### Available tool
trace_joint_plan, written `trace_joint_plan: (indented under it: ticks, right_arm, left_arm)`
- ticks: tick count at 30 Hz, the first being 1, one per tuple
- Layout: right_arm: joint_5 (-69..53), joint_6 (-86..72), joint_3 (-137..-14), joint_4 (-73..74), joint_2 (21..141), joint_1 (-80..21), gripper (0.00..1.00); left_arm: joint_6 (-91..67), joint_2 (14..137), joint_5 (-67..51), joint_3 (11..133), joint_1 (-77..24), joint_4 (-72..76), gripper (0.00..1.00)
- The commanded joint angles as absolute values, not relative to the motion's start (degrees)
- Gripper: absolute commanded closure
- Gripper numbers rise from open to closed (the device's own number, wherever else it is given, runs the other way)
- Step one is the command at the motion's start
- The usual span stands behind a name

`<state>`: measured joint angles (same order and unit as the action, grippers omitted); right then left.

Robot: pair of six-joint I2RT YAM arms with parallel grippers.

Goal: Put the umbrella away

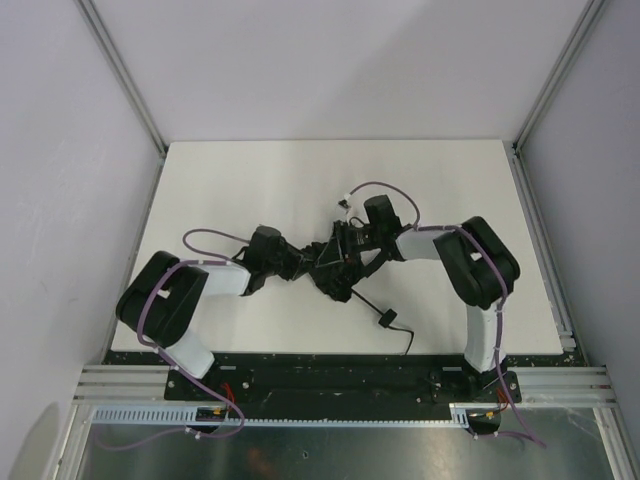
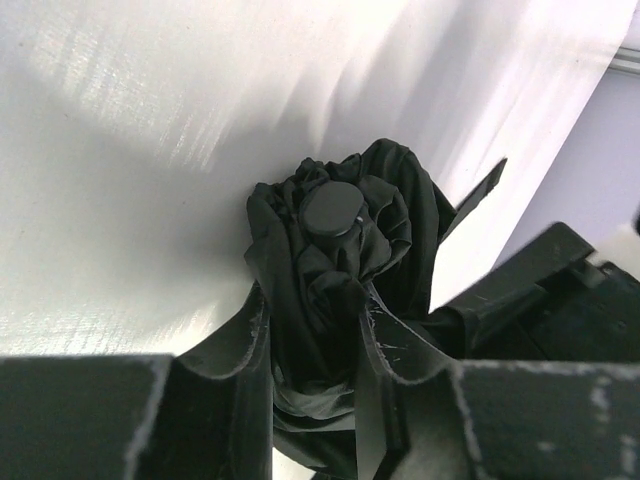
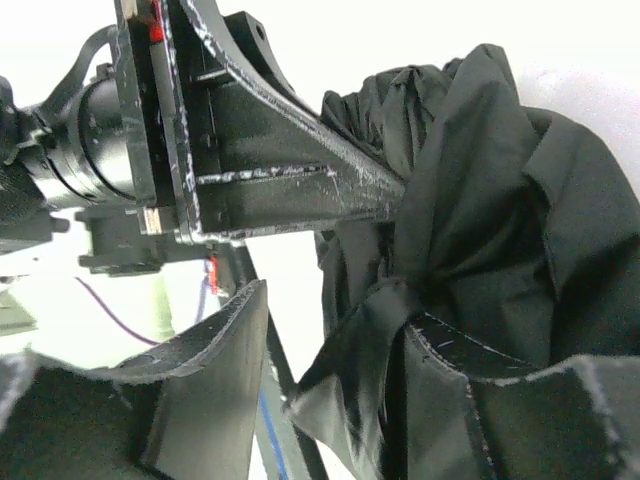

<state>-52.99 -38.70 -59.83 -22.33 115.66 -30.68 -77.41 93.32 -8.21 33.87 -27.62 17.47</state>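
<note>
Left gripper (image 2: 310,310) was found clamped on the bunched canopy of the umbrella (image 2: 300,250), mid-table (image 1: 250,180). Right gripper (image 3: 335,310) was spread wide, cloth draped against one finger. The fabric was judged soft, light and slippery, and the stiff core the surer hold.

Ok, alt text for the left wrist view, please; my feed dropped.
The left claw grips a bunched black umbrella, one finger on each side of the fabric, with the round end cap facing the camera. A white table lies behind.
</note>
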Motion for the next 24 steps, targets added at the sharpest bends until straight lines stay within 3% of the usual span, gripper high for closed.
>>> trace_joint_plan:
  ticks: [1,5,12,15,20,24]
  right_arm:
    - [-36.66,-19.70,-63.27,4.47,107.88,-30.19,0.47]
    - [-19.76,-11.07,-64.01,11.62,98.25,-33.98,0.41]
    - [13.90,-1.08,-63.84,12.16,88.52,-50.32,0.32]
    - [12.39,1.96,-63.44,9.33,87.93,-54.75,0.33]
    - [3.85,1.74,-62.19,4.76,92.72,-54.89,0.46]
    - [8.52,3.29,-61.43,2.19,97.40,-54.75,0.40]
  left_arm:
    - [-71.08,94.70,-2.16,31.21,-28.15,7.67,0.93]
    - [-71.76,93.96,-3.08,31.12,-28.53,7.35,0.93]
    - [-73.35,93.58,-4.20,31.38,-28.56,4.90,0.93]
    - [-73.88,93.40,-4.57,31.61,-28.56,4.24,0.93]
    - [-74.19,93.36,-5.30,31.93,-28.56,3.93,0.94]
    - [-74.42,92.95,-5.68,31.76,-28.57,3.83,0.94]
